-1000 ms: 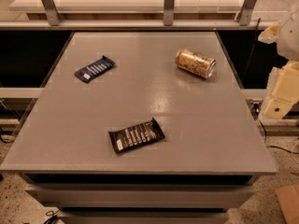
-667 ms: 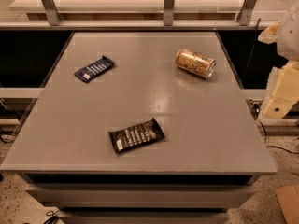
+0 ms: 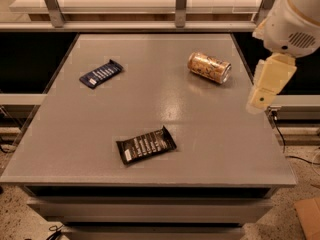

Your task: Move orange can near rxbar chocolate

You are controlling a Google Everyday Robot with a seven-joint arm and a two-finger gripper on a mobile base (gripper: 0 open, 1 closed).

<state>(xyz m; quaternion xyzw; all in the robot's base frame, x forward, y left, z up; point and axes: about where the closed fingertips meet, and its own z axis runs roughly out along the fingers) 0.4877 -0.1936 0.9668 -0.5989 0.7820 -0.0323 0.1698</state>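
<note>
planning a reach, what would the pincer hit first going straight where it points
The pincer, hanging over the table at its right edge, points down: likely that table first, not the orange can to its upper left; depth unclear.

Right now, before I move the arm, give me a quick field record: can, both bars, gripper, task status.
orange can: on its side, back right of the table, nothing touching it
rxbar chocolate: flat, front centre
blue bar: flat, back left
gripper: beside the table's right edge, right of the can, apart from it
task status: not done; can and rxbar chocolate well apart
</note>
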